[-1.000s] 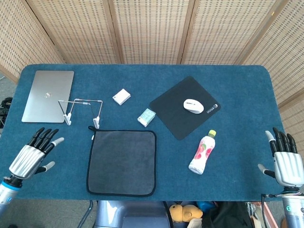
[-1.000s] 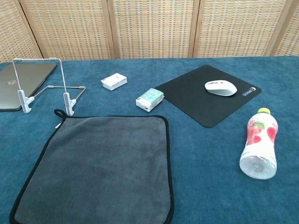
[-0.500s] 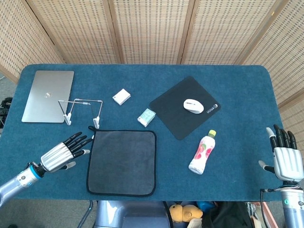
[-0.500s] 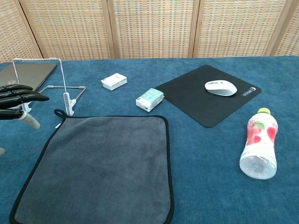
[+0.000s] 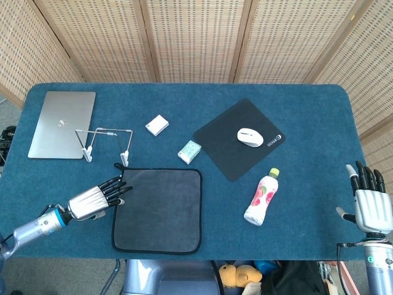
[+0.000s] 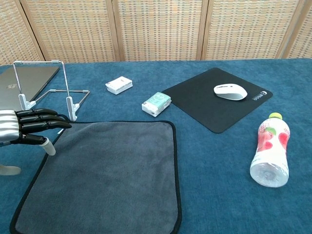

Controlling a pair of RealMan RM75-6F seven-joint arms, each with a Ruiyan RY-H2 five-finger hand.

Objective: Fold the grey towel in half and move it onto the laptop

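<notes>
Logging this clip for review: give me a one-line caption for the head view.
Left hand, fingers apart, reaches the flat grey towel's left edge; closed laptop waits at the far left corner, right hand idle.

The blue table (image 5: pixel 307 117) carries a laptop (image 5: pixel 61 125), grey towel (image 5: pixel 161 210) (flat), mousepad (image 5: pixel 236 139), bottle (image 5: pixel 261 197).

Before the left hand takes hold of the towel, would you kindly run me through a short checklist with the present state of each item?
1. grey towel lies flat and unfolded, nothing on it: ok.
2. left hand open at the towel's left edge, fingers extended: ok.
3. Fingers actually touching the towel: cannot tell.
4. laptop closed, its lid bare: ok.
5. wire stand stands between towel and laptop, possibly in the carrying path: not ok.
6. right hand open at the table's right edge, far from the towel: ok.
</notes>
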